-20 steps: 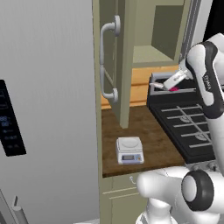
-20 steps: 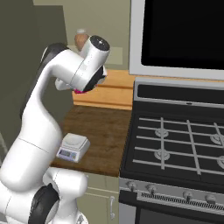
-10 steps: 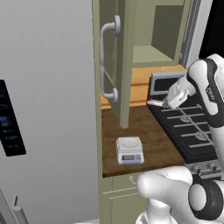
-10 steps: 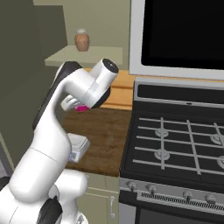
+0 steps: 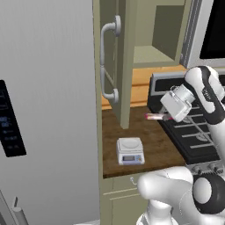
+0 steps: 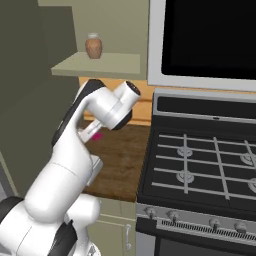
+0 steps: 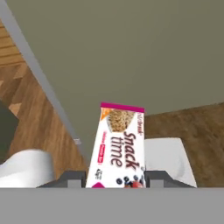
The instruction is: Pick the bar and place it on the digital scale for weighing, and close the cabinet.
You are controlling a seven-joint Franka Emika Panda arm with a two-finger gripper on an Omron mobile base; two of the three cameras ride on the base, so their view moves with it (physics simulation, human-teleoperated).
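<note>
Midway — bar in transit: the gripper (image 5: 163,116) carries the bar (image 7: 117,148) above the wooden counter (image 5: 151,143), with the digital scale (image 5: 130,150) lower down at about 8 o'clock from it in the left base view.
Grip: fingers pinched shut on the near end of the bar; most of its length juts out past the tips, wrapper face toward the hand camera.
Handling: judged light and fairly stiff, a flat wrapped snack — the glossy wrapper looks slippery, so a hold across the narrow width, as now, seems right; held by one end, it could pivot when set down.
Scale: sits on the counter just in front of the open cabinet (image 5: 127,66) door, platform bare; its white top shows past the bar's 3 o'clock side in the hand view.
Cabinet: door stands open, its light-grey handle (image 5: 107,66) facing the camera.
Count: one bar, one scale, one open cabinet door, one small brown jar (image 6: 93,45) on the cabinet shelf.
</note>
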